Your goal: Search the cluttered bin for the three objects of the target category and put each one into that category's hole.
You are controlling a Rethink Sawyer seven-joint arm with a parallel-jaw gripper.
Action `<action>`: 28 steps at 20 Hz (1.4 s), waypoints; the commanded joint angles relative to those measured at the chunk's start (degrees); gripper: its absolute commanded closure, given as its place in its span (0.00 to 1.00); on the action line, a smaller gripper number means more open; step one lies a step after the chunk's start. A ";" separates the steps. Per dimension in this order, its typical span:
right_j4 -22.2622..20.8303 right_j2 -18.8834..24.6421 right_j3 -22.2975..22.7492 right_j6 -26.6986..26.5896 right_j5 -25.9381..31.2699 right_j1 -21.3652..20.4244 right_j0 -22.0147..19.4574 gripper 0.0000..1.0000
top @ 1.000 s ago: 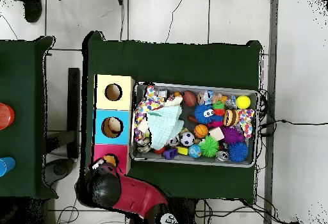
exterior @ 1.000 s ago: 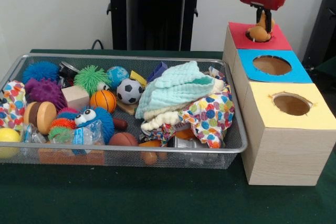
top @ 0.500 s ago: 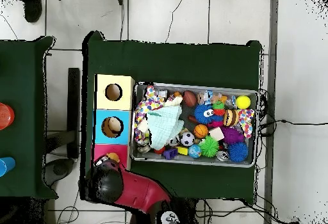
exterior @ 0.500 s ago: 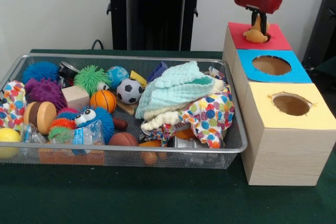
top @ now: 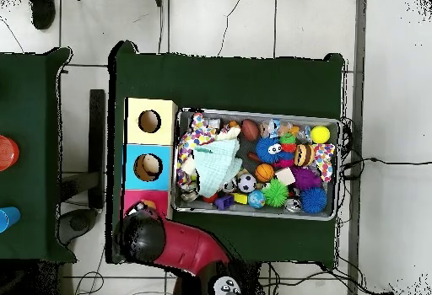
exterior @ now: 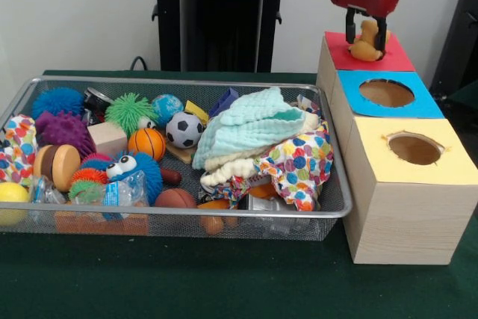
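Observation:
My gripper (exterior: 365, 38) hangs over the red-topped box (exterior: 398, 57) at the far right, fingers spread open. An orange-tan toy (exterior: 364, 51) sits in that box's hole between the fingers, and neither finger visibly presses on it. The wire bin (exterior: 179, 81) holds a soccer ball (exterior: 184, 129), a basketball (exterior: 147, 143), a brown football (exterior: 175, 199), spiky balls, a blue googly-eyed toy (exterior: 134, 170) and cloths (exterior: 258, 129). In the overhead view the arm's head (top: 140, 236) covers the gripper and part of the red-topped box (top: 132, 197).
A blue-topped box (exterior: 429, 104) and a yellow-topped box (exterior: 451, 163) stand in line with the red one, to the right of the bin, each with a round hole. A black stand (exterior: 220, 16) rises behind the bin. Green cloth (exterior: 187, 278) covers the table.
The fingers, shut on the orange-tan toy a second ago, have spread apart. The gripper has shifted slightly left, and the toy stays in the red box's hole.

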 commanded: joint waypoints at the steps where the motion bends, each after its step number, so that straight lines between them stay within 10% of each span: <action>1: -0.43 1.64 -5.25 5.82 -3.32 -0.54 -3.29 0.00; 28: 2.47 2.06 -2.50 8.19 7.96 -11.32 -2.82 0.00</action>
